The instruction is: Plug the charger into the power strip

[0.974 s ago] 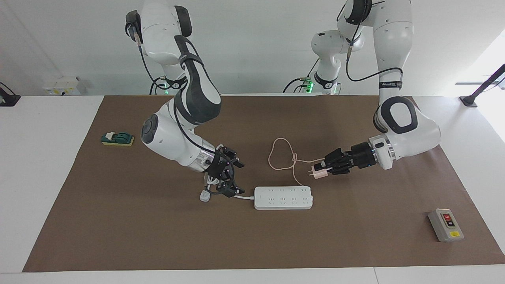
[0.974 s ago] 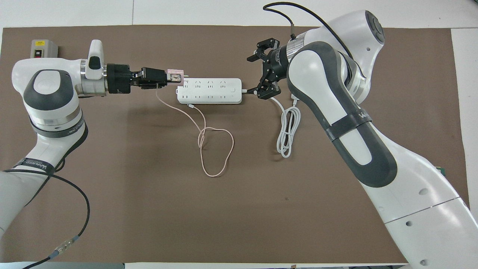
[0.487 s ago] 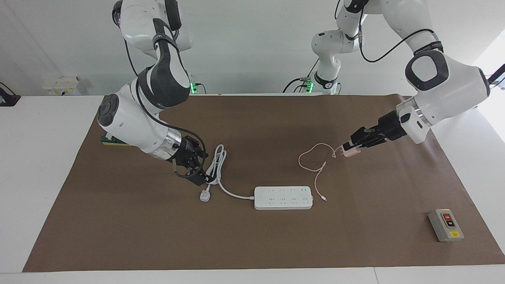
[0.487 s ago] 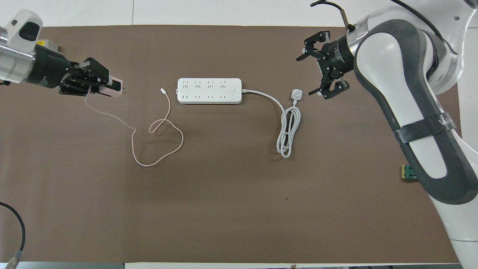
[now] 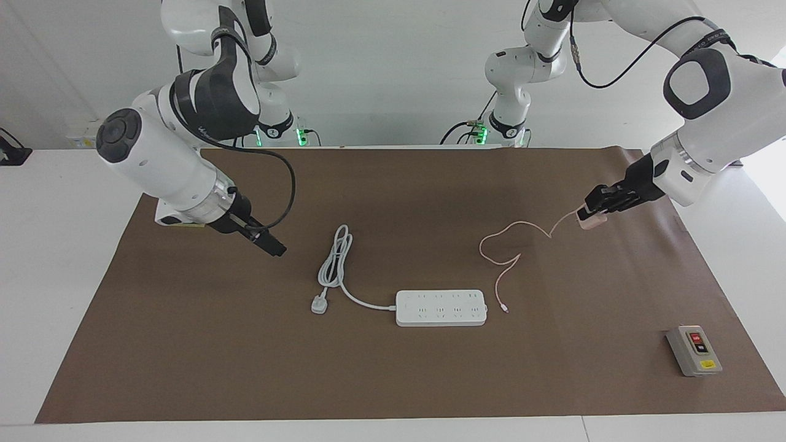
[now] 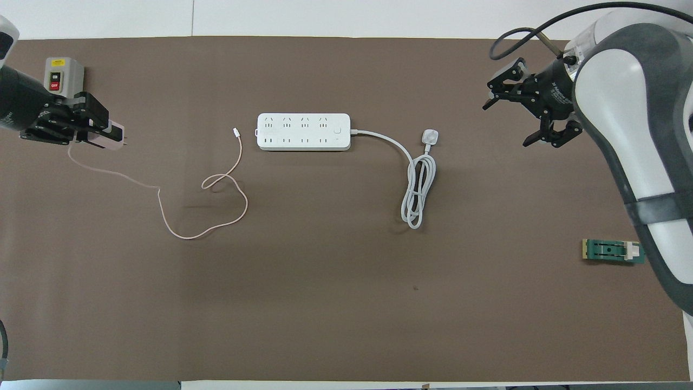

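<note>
The white power strip (image 5: 441, 307) (image 6: 303, 131) lies flat mid-table, sockets up, none occupied. My left gripper (image 5: 591, 216) (image 6: 105, 135) is shut on the pale-pink charger (image 5: 588, 223) (image 6: 115, 143), held over the mat toward the left arm's end of the table, well apart from the strip. The charger's thin pink cable (image 5: 509, 245) (image 6: 200, 184) trails in a loop on the mat, its connector lying beside the strip's end. My right gripper (image 5: 275, 249) (image 6: 505, 125) hangs open and holds nothing, over the mat toward the right arm's end.
The strip's thick white cord (image 5: 334, 264) (image 6: 417, 189) lies coiled, ending in a white plug (image 5: 319, 304) (image 6: 429, 136). A grey box with red and black buttons (image 5: 694, 350) (image 6: 63, 77) sits farther from the robots than the charger. A green block (image 6: 612, 251) lies near the right arm.
My left gripper has carried the charger away from the strip toward the left arm's end, dragging the cable. My right gripper has drawn back from the strip's cord toward its own end.
</note>
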`<state>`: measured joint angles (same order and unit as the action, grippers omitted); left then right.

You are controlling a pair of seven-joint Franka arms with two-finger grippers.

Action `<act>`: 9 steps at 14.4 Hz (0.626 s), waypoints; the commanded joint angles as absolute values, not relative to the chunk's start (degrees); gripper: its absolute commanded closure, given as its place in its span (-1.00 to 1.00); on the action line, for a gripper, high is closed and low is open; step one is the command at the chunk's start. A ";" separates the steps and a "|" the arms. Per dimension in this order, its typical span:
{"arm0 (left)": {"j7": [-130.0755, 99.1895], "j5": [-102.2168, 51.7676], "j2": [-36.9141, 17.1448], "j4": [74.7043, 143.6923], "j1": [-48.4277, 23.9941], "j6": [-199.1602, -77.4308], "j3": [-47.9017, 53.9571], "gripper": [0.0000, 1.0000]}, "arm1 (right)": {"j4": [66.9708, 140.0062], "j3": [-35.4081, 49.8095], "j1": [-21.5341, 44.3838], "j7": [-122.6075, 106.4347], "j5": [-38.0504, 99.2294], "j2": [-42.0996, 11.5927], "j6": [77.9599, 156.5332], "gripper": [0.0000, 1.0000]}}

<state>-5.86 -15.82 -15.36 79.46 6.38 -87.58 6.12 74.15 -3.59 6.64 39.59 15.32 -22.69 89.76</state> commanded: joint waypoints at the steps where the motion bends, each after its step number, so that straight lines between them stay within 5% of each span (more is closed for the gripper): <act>1: -8.25 -8.46 -16.26 77.34 4.93 -86.31 6.77 1.00 | 75.41 -2.99 5.80 28.60 10.47 -20.40 88.51 -1.00; 9: -19.12 -5.64 -15.03 77.17 4.93 -88.14 5.80 1.00 | 80.93 -2.99 4.57 2.13 1.51 -12.67 88.33 -1.00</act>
<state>-13.89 -8.36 -15.31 78.17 5.42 -87.52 6.30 75.44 -3.60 5.34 6.68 3.85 -17.49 87.85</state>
